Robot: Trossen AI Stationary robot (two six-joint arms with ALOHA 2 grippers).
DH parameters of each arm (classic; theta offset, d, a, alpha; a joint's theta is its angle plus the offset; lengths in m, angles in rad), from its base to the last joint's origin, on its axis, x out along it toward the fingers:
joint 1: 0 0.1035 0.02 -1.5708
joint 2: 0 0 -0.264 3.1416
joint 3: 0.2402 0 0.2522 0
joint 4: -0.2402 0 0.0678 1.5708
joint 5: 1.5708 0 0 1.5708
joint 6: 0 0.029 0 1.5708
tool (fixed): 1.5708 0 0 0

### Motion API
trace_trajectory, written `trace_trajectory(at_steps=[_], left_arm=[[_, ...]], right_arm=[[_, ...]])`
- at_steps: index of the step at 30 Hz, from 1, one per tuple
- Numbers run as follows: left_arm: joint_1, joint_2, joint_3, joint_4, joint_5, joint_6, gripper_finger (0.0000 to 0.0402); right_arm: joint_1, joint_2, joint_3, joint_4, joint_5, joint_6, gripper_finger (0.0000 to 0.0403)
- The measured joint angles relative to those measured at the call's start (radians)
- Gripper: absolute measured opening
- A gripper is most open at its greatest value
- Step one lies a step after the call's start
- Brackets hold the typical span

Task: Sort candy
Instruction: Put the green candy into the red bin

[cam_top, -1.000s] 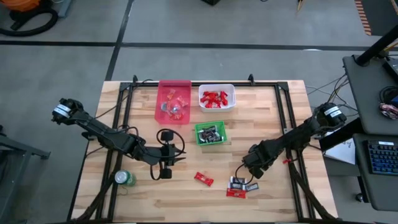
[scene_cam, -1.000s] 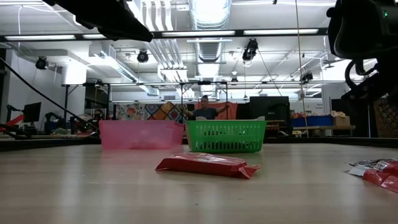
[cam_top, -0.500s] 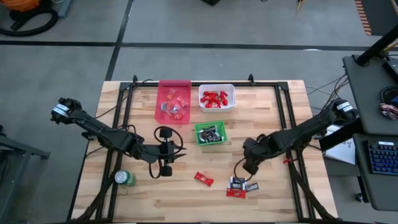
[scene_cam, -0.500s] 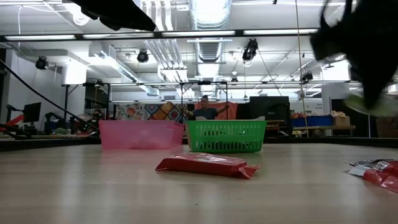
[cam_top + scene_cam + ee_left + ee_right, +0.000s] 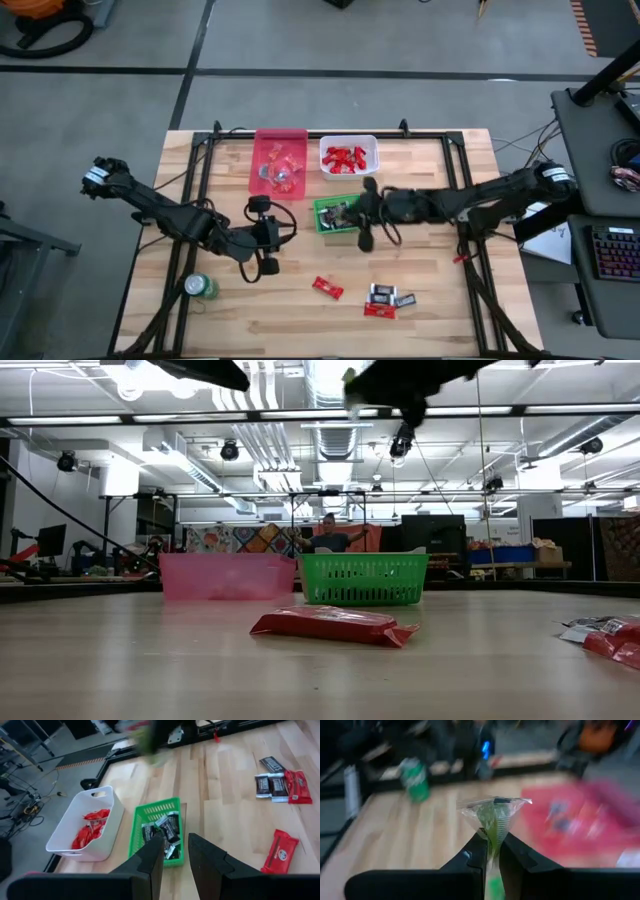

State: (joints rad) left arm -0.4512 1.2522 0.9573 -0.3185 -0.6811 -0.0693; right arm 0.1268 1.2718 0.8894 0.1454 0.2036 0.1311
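My right gripper (image 5: pixel 365 222) hangs above the table by the green bin's (image 5: pixel 322 228) right side, shut on a green sweet in a clear wrapper (image 5: pixel 493 816). My left gripper (image 5: pixel 267 252) hovers open and empty left of the green bin; in its wrist view (image 5: pixel 175 856) it looks down at that bin. On the table lie a red candy bar (image 5: pixel 327 288) and a small cluster of dark and red candies (image 5: pixel 386 299). Dark candies fill the green bin, and red ones the white bin (image 5: pixel 372 141). My right gripper pinches the green sweet's clear wrapper between its two fingertips (image 5: pixel 479 844), at the wrapper's lower part (image 5: pixel 492 836). The sweet is lifted clear of the table, and its wide crimped end (image 5: pixel 495 801) sticks out beyond the fingertips.
A pink bin (image 5: pixel 262 182) with mixed sweets stands at the far side, left of the white bin. A green can (image 5: pixel 201 287) stands near the near-left corner. Black frame rails run along the table's left, right and far edges. Bare wood lies between the loose candies and the bins.
My right gripper has risen from the candy cluster at the near right and swung toward the table's left and far edge, ending beside the green bin with the sweet in its fingers. My left gripper has crept slightly toward the far edge.
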Motion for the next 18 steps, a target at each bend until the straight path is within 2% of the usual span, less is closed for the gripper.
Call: trace_trajectory(at_steps=[7,13,18], left_arm=[[-0.029,-0.005,0.002,-0.052,0.001,-0.061,0.0074],[-0.081,-0.005,-0.017,-0.057,0.002,-0.138,0.0074],[-0.124,-0.005,-0.025,-0.096,-0.012,-0.207,0.0074]], right_arm=[[-0.174,0.161,0.006,0.338,0.000,-0.165,0.0029],[-0.300,0.329,0.098,0.392,-0.003,-0.169,0.0029],[-0.353,0.486,0.232,0.389,-0.055,-0.166,0.0029]])
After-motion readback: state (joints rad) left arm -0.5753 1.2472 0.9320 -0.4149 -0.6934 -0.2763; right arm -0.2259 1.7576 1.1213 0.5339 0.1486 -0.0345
